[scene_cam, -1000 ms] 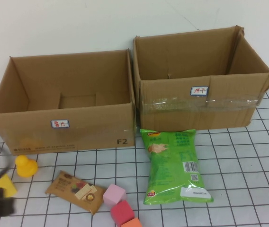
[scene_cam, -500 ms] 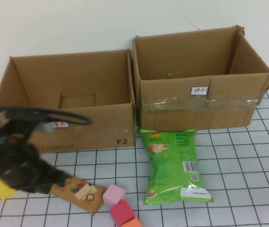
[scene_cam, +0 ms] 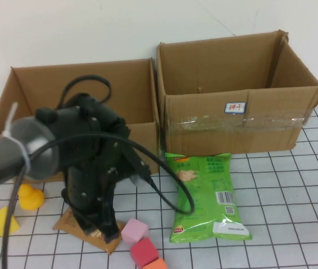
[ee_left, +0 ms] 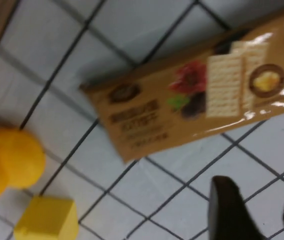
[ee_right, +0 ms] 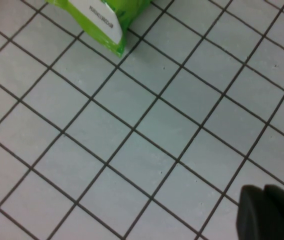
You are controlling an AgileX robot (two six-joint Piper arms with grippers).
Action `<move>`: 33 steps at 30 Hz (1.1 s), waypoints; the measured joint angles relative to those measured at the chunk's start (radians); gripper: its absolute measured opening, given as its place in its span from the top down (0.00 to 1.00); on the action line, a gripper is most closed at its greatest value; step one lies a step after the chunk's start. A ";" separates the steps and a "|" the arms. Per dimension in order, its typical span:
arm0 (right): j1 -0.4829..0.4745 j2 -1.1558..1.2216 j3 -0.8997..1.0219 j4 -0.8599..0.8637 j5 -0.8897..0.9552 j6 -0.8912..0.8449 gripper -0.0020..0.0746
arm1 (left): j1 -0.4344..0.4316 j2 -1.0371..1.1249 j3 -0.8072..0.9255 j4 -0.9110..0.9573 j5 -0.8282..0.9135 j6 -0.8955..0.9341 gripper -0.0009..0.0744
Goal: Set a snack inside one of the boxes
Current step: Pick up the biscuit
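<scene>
- My left end effector [scene_cam: 100, 227] hangs right over the brown biscuit pack [ee_left: 197, 95], pointing down at the gridded worktop [scene_cam: 293, 196].
- From my left wrist I can see two dark fingers [ee_left: 227, 210] with a clear gap between them, so it's released, nothing in it. The pack lies flat on the worktop just past the fingertips, not between them.
- In the high view my arm covers most of that pack [scene_cam: 64, 223]; only its edges poke out under the end effector.
- Just beside the end effector on one side: a yellow duck [scene_cam: 30, 197] and a yellow block [scene_cam: 2, 220]. On the other side, a pink cube [scene_cam: 135, 231], a red cube [scene_cam: 144, 250] and a bit of an orange one [scene_cam: 158, 264], all near the pack.
- The green chip bag [scene_cam: 206, 197] lies flat further off towards my right, in front of the right box [scene_cam: 237, 120].
- The left box [scene_cam: 47, 95] sits behind my left end effector, open on top, touching the right box.
- My right end effector [ee_right: 269, 212] is well above bare worktop, with a corner of the green bag [ee_right: 102, 15] nearby. Only a dark tip shows, so I can't tell its state.
</scene>
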 joint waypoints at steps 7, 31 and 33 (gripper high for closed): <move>0.000 0.000 -0.001 0.016 0.000 -0.013 0.98 | -0.006 0.028 -0.001 -0.017 -0.084 0.274 0.31; 0.000 0.000 -0.002 0.068 0.008 -0.064 0.98 | -0.006 0.170 -0.006 -0.033 -0.167 0.613 0.26; 0.000 0.000 -0.002 0.070 0.010 -0.064 0.98 | -0.006 0.172 -0.006 -0.019 -0.171 0.613 0.26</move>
